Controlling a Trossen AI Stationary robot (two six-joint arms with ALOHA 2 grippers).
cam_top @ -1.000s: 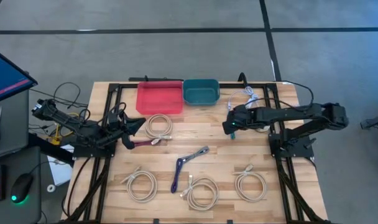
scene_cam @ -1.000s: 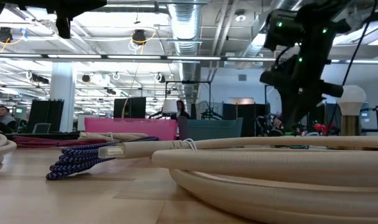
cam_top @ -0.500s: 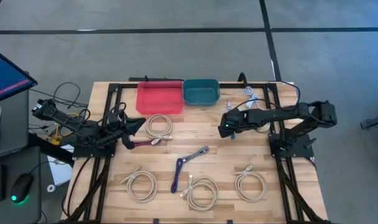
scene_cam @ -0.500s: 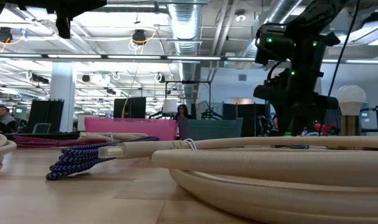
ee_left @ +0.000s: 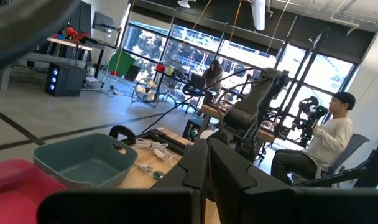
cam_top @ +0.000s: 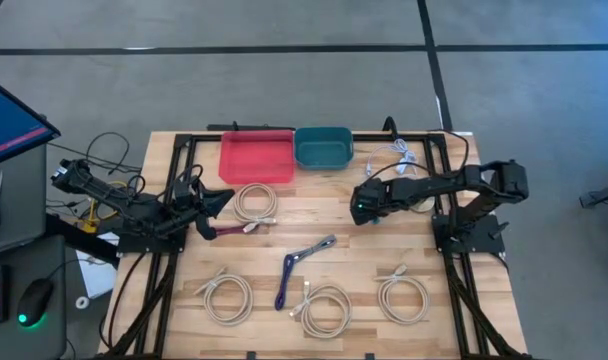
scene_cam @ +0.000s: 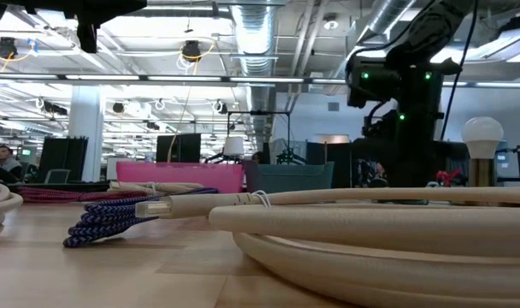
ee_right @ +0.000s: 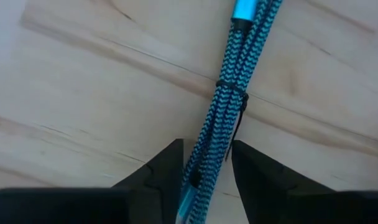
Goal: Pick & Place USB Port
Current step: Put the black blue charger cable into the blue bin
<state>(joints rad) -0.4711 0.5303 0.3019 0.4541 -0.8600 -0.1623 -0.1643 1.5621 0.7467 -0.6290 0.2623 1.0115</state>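
Jaws of the right gripper [ee_right: 206,163] stand apart astride the bundled teal braided cable [ee_right: 229,102], which lies flat on the tabletop [cam_top: 424,245] in front of the teal bin [cam_top: 323,146]; the left gripper [cam_top: 212,203], jaws together, waits at the tabletop's left side. To grip well, keep the bundle centred between the jaws, close near its tie so no strand slips out, then lift straight up.

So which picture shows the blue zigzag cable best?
The right wrist view: the blue braided cable lies on the wood between the right claw fingers. The high view hides it under the arm; the low and left wrist views show only a bit of it.
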